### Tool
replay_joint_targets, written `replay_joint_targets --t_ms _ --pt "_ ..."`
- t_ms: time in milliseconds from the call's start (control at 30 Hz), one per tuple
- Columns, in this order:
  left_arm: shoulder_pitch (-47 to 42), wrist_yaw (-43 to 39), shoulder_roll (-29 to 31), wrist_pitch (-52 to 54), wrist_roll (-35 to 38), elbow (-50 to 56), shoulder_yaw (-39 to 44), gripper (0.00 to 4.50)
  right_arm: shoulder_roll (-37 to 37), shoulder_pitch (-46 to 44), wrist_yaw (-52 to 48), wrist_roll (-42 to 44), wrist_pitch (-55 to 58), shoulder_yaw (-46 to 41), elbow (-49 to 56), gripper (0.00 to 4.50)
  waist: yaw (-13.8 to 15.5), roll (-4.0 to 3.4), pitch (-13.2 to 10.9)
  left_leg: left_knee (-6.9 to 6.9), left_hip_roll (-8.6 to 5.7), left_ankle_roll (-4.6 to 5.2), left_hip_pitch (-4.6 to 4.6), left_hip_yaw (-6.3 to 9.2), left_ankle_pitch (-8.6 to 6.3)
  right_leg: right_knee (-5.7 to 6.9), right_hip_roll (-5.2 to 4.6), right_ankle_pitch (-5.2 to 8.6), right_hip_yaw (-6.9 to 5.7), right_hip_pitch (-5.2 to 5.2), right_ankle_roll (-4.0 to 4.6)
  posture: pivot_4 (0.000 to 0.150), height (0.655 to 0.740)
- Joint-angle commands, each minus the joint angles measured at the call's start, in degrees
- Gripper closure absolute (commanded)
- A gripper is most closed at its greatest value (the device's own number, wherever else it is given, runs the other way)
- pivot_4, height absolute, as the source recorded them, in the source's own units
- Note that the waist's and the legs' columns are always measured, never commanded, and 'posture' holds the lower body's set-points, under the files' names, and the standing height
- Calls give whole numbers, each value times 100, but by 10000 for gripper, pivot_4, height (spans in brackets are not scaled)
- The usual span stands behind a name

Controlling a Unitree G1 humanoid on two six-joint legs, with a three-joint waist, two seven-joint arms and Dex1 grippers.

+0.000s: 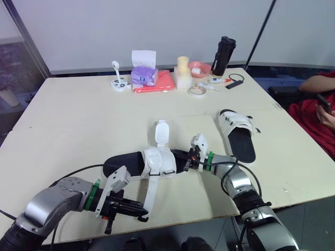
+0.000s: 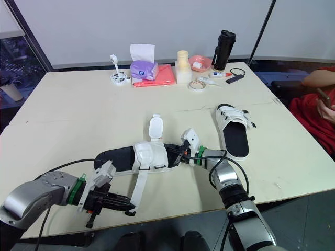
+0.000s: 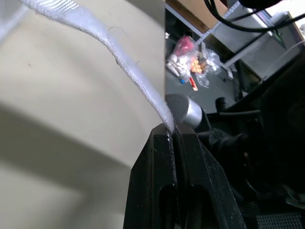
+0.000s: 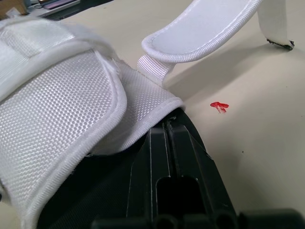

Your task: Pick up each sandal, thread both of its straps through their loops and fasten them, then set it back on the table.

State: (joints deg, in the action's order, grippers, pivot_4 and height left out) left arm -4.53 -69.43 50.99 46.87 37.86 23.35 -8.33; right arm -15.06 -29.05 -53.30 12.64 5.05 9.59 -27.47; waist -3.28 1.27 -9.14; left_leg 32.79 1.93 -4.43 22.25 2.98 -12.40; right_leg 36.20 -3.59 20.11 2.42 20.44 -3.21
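A black-soled sandal (image 1: pixel 128 163) with white straps lies near the table's front edge. One long white strap (image 1: pixel 151 191) runs from it toward the front edge, and my left gripper (image 1: pixel 142 213) is shut on its end; the left wrist view shows that strap (image 3: pixel 119 57) pinched between the fingers (image 3: pixel 188 157). A second strap flap (image 1: pixel 162 132) stands upright. My right gripper (image 1: pixel 187 160) is shut on nothing at the sandal's sole edge (image 4: pixel 119 181), beside the white mesh upper (image 4: pixel 62 105). The other sandal (image 1: pixel 238 135) lies flat on the table to the right.
At the table's far side stand a tissue pack (image 1: pixel 143 73) on a red cloth (image 1: pixel 163 82), a black bottle (image 1: pixel 223 55), a pink bowl (image 1: pixel 199 67) and a tape roll (image 1: pixel 197 90). A person in red (image 1: pixel 314 110) sits at the right edge.
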Motion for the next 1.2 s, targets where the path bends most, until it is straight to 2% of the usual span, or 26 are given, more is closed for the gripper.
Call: replay_joint_targets --t_ms 33,333,767,833,967,1200 --pt "66 -167 108 -49 84 203 -19 44328 -161 360 373 -480 403 130 -860 45000 -1 0 0 0 0 0 0 0 0 0 0 0 0 0 0 1500 7400" --pt "94 -242 178 -71 112 185 -32 44328 -160 356 385 -476 407 128 -862 45000 -5 -1 1 0 0 0 0 0 0 0 -1 0 0 2 1 1500 7400" --pt "-605 425 -481 1226 2275 74 1162 44328 -135 365 405 -478 395 120 -911 45000 4 5 3 3 0 3 0 0 2 0 -1 -1 -5 0 -2 1500 7400" --pt "-760 654 -660 1373 2524 -44 1266 44328 -132 357 406 -477 390 118 -926 45000 7 6 4 3 0 7 -1 0 4 0 -1 -7 -5 0 -13 1500 7400" --pt "-1282 1694 -1359 1675 3079 -774 1618 44328 -127 355 413 -480 392 112 -930 45000 60 14 4 13 -1 16 -1 1 10 0 0 -28 -7 -3 -50 1500 7400" --pt "-1844 3226 -2339 1793 3403 -1963 2136 44328 -98 415 430 -494 405 119 -886 45000 77 32 14 23 -6 20 -4 4 13 0 5 -57 -8 -3 -104 1500 7400"
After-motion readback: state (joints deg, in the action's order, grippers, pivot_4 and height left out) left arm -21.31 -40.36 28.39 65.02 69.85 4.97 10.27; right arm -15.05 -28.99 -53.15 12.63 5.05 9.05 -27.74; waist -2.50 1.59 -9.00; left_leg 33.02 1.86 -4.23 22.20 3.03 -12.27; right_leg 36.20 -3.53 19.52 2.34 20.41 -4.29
